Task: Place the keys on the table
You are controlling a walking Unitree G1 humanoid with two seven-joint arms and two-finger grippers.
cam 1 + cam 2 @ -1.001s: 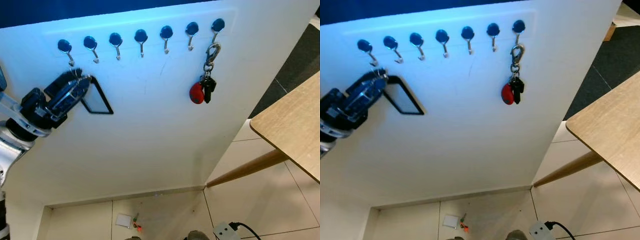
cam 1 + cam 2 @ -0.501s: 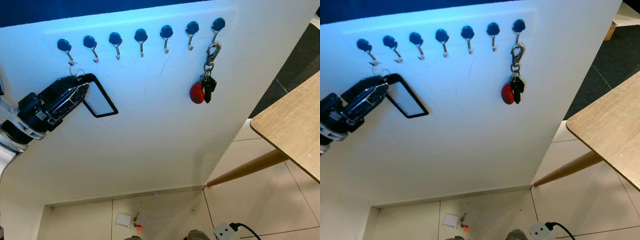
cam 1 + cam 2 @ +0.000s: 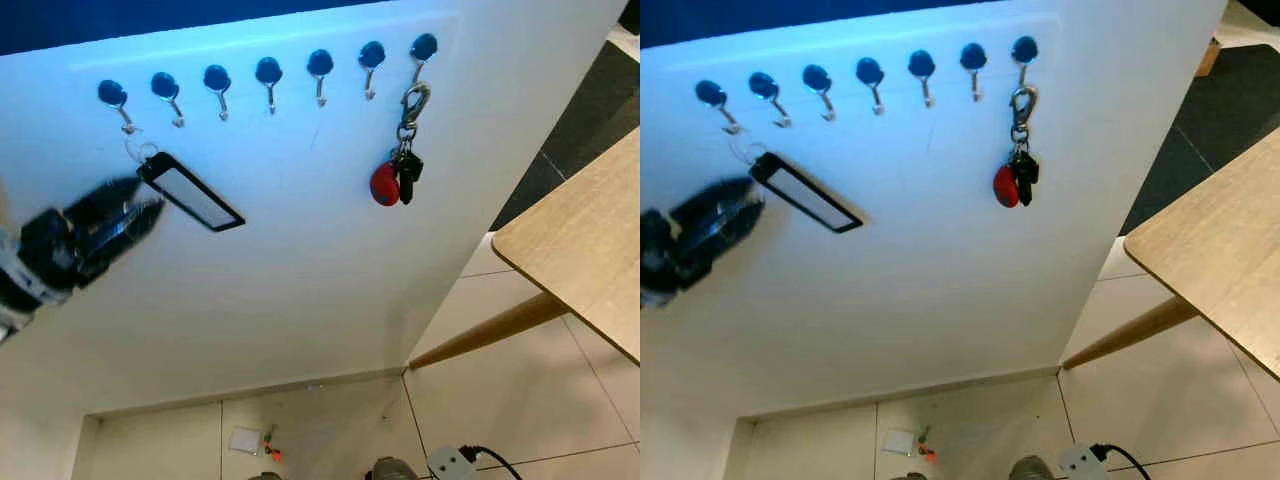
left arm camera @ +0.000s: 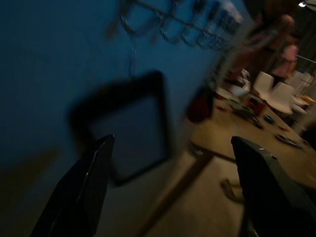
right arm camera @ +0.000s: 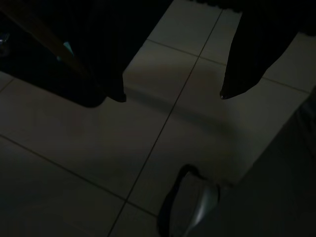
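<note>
A bunch of keys (image 3: 396,180) with a red fob hangs by a metal clip from the rightmost blue hook (image 3: 424,47) on the white wall panel. A black rectangular tag (image 3: 190,191) on a ring hangs tilted below the leftmost hook (image 3: 112,93). My left gripper (image 3: 140,212) is blurred, just left of and below the tag. In the left wrist view its fingers (image 4: 84,192) stand wide apart, open, with the tag (image 4: 126,123) ahead of them. My right gripper (image 5: 173,96) hangs open over the floor tiles. The wooden table (image 3: 585,240) is at the right.
A slanted wooden table leg (image 3: 490,335) runs to the foot of the wall. A white power strip with a black cable (image 3: 455,462) lies on the tiled floor near my feet. Small bits (image 3: 250,438) lie by the skirting.
My left gripper has drawn back down and to the left, away from the black tag, which now hangs more tilted. The view has shifted slightly.
</note>
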